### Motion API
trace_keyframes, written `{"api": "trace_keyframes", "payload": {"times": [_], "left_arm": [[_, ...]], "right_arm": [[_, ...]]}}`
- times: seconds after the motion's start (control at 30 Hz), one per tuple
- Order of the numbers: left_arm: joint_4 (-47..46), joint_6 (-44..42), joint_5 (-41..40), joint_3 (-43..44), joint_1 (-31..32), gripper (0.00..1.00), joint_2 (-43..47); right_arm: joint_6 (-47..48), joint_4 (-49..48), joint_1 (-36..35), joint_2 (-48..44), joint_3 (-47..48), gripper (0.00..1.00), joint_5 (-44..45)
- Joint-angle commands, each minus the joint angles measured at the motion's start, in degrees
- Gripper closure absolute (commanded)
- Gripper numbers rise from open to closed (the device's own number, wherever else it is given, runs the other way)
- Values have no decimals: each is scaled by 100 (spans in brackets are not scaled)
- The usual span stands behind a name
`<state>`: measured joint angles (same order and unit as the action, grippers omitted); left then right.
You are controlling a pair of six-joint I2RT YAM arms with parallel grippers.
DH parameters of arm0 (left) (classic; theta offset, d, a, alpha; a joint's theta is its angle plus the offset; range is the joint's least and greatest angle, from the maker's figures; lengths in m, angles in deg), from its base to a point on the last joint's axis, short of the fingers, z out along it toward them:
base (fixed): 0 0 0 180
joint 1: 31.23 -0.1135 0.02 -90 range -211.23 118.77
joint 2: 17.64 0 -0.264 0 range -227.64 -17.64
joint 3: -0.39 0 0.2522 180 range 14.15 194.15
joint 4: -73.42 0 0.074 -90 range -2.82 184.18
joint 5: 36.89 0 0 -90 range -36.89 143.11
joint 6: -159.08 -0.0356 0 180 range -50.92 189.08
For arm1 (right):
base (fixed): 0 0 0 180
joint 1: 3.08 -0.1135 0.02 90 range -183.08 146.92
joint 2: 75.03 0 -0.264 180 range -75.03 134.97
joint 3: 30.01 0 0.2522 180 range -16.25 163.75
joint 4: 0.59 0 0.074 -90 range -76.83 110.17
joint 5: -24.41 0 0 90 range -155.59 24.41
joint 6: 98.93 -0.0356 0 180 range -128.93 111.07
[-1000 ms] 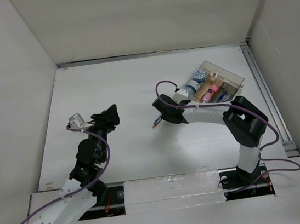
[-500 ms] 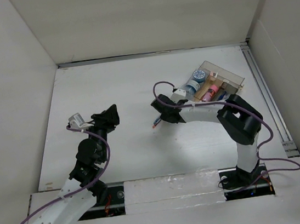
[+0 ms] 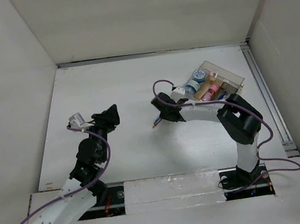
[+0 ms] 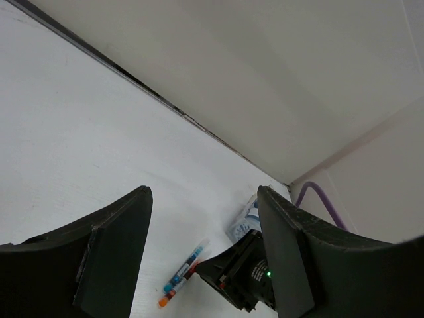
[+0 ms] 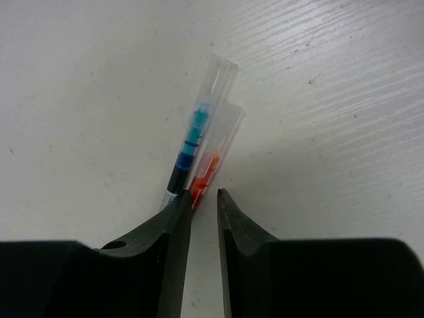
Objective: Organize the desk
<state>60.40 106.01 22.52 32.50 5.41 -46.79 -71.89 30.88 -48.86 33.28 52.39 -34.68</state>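
Observation:
The desk [image 3: 114,89] is a white tabletop. Two clear-capped pens, one blue [image 5: 197,129] and one orange [image 5: 216,156], lie side by side on it near the middle [image 3: 155,123]. My right gripper [image 5: 204,194] is low over their near ends. Its jaws are only a narrow gap apart, with bare desk between them. The orange pen's end runs under the left fingertip [image 5: 182,205]. In the top view the right gripper [image 3: 161,115] sits just right of the pens. My left gripper [image 3: 112,116] is wide open and empty, off to the left, facing the pens [image 4: 180,279].
A clear plastic compartment box [image 3: 233,77] at the back right holds tape rolls [image 3: 198,76] and small items. A metal rail [image 3: 267,102] runs along the desk's right edge. White panels wall the desk. The right arm's purple cable [image 3: 160,86] loops above its wrist.
My right gripper has shifted slightly left and away, closer over the pens. The pens and the left arm have not visibly moved.

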Motion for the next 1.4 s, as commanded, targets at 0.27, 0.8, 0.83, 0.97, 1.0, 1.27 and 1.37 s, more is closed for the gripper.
{"api": "trace_keyframes", "payload": {"times": [0.27, 0.8, 0.83, 0.97, 1.0, 1.27, 1.37], "left_arm": [[-239, -54, -35, 151, 10, 39, -3], [-231, -72, -35, 160, 10, 39, -3], [-231, -72, -35, 160, 10, 39, 5], [-231, -72, -17, 160, 10, 39, 23], [-239, -72, -9, 160, 10, 39, 32], [-231, -37, 105, 169, 10, 39, 49], [-257, -45, 89, 151, 10, 39, 49]], "right_arm": [[29, 127, 16, 340, 378, 72, 19], [-419, 470, 16, -792, -711, 100, 274], [-445, 452, 16, -907, -781, 100, 335], [-402, 478, 209, -1601, -782, 100, 748], [-340, 444, 427, -1899, -791, 100, 810], [64, 400, 2089, -2674, -1098, 100, 1452], [327, 277, 2818, -2894, -1221, 100, 1557]]}}
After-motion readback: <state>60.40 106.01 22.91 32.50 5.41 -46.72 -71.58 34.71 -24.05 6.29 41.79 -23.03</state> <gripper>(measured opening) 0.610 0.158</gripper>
